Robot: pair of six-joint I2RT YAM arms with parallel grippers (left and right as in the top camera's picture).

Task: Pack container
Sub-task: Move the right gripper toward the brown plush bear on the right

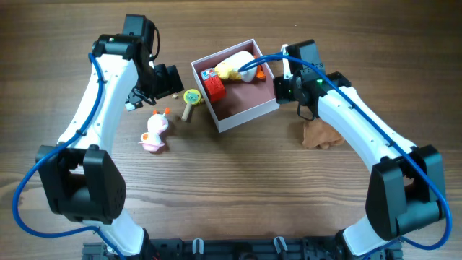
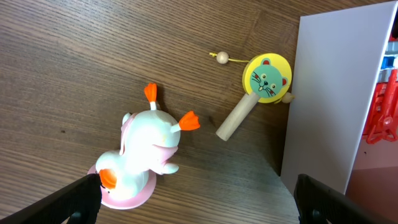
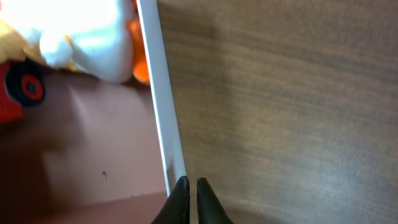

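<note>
Brown wood-grain table (image 1: pixel 231 173), seen from above. The left arm is reached forward and bent inward. The left gripper (image 1: pixel 167 79) is hung over the table left of the box with its fingers (image 2: pixel 81 199) spread wide and nothing between them. The right arm is stretched forward from the right. The right gripper (image 3: pixel 189 196) is set at the box's right wall with its jaws pressed together; whether the thin wall is pinched cannot be told.

The container (image 1: pixel 249 97), a square shallow open-topped box with white walls and a dusty pink floor, is placed at table centre, far side. It is open side up, turned askew to the grain, and square, so no long axis is given. A red plastic toy (image 1: pixel 212 84) and a yellow-and-white plush (image 1: pixel 234 66) are held inside. A yellow cat-face drum rattle with a wooden handle (image 2: pixel 267 78) is laid just beside its left wall. A white-and-pink duck toy (image 2: pixel 146 155) is laid nearer the left arm. A brown soft item (image 1: pixel 320 134) is part hidden under the right arm.

The box is cut off in both wrist views. The plush is washed out in the right wrist view.
</note>
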